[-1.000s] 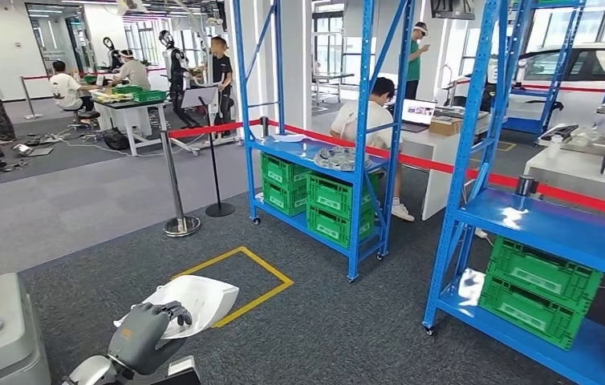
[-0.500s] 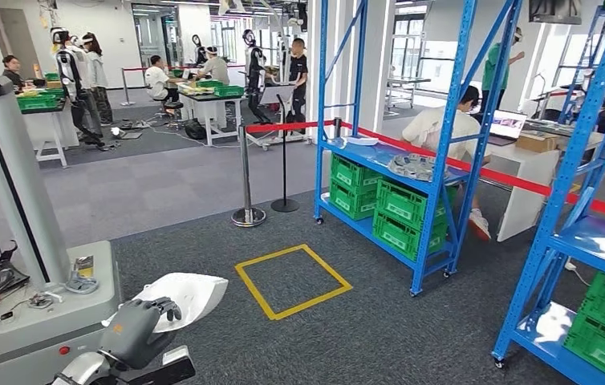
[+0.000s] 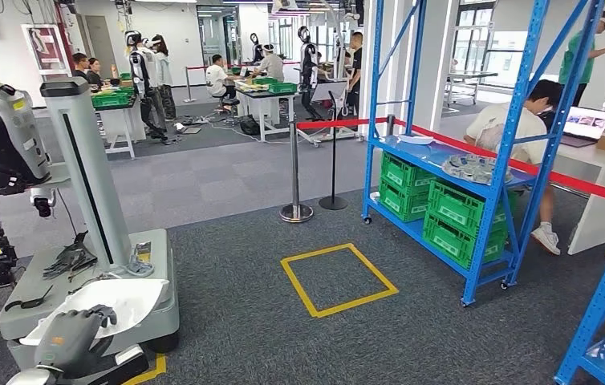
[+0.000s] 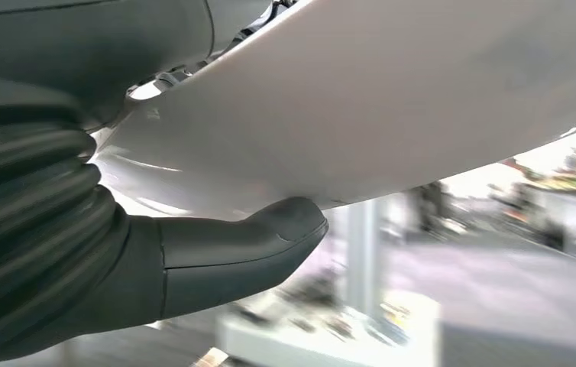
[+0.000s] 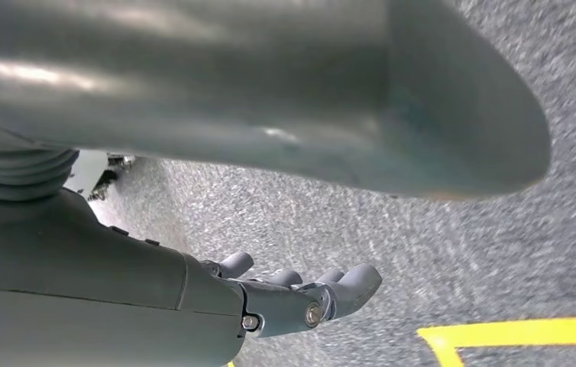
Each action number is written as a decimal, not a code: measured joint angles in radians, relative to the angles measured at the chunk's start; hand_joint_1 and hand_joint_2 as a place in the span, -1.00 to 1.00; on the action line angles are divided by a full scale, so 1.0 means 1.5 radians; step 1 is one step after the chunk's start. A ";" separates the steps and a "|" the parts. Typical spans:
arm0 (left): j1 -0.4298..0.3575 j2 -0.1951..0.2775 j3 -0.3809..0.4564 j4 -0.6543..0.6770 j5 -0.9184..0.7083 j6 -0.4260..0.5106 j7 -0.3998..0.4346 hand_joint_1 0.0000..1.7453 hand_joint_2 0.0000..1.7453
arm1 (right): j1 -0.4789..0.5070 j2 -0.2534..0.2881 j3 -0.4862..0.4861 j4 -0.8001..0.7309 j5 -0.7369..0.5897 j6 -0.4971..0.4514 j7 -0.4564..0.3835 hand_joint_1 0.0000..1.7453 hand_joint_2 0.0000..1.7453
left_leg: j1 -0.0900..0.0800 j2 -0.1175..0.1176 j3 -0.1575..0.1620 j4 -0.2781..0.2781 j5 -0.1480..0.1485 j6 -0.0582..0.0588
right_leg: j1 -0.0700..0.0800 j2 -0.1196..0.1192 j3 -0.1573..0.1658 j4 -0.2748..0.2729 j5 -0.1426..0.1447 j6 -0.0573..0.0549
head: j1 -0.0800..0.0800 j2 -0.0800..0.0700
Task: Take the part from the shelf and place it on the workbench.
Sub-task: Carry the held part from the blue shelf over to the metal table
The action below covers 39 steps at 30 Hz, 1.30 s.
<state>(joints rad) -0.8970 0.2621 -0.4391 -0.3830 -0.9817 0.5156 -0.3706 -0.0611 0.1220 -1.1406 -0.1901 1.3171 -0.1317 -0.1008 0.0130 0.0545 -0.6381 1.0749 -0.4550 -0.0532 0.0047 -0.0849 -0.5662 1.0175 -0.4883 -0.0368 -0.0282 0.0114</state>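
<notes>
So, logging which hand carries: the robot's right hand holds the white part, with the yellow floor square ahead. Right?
Not the right hand: the head view shows the left hand holding the white part. The yellow floor square is ahead.

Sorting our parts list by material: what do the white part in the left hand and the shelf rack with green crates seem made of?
White part: likely moulded plastic, smooth with a soft sheen and thin curved shape, held by the left hand. Shelf rack: probably painted steel, glossy blue with perforated uprights. Green crates: ribbed plastic.
</notes>
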 joint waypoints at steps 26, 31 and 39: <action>-0.002 0.085 0.050 0.034 -0.013 -0.001 0.064 1.00 1.00 | -0.002 0.013 -0.006 0.000 -0.012 -0.004 0.019 -1.00 -1.00 | 0.002 -0.045 -0.038 0.062 -0.042 -0.001 | -0.003 0.054 -0.010 -0.001 0.013 -0.009 | 0.002 0.000; 0.008 0.049 0.053 0.035 -0.034 0.004 0.081 1.00 1.00 | -0.003 0.016 -0.008 0.000 -0.012 -0.003 0.031 -1.00 -1.00 | 0.001 -0.032 -0.039 0.091 -0.043 0.000 | 0.001 0.021 -0.011 0.001 0.011 -0.009 | 0.002 0.000; 0.026 0.046 0.088 0.034 -0.040 0.008 0.102 1.00 1.00 | -0.006 0.007 -0.009 0.000 -0.006 -0.037 -0.025 -1.00 -1.00 | -0.002 -0.018 0.033 -0.040 0.002 0.031 | 0.003 0.009 -0.021 0.036 -0.017 0.015 | 0.003 0.000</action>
<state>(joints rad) -0.8583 0.3309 -0.3071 -0.3314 -1.0410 0.5283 -0.2170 -0.0705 0.1328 -1.1540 -0.1903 1.3086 -0.1865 -0.1389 0.0093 0.0275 -0.5891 1.0153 -0.4522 -0.0071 0.0095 -0.0712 -0.5970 1.0714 -0.5133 -0.0146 -0.0241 0.0114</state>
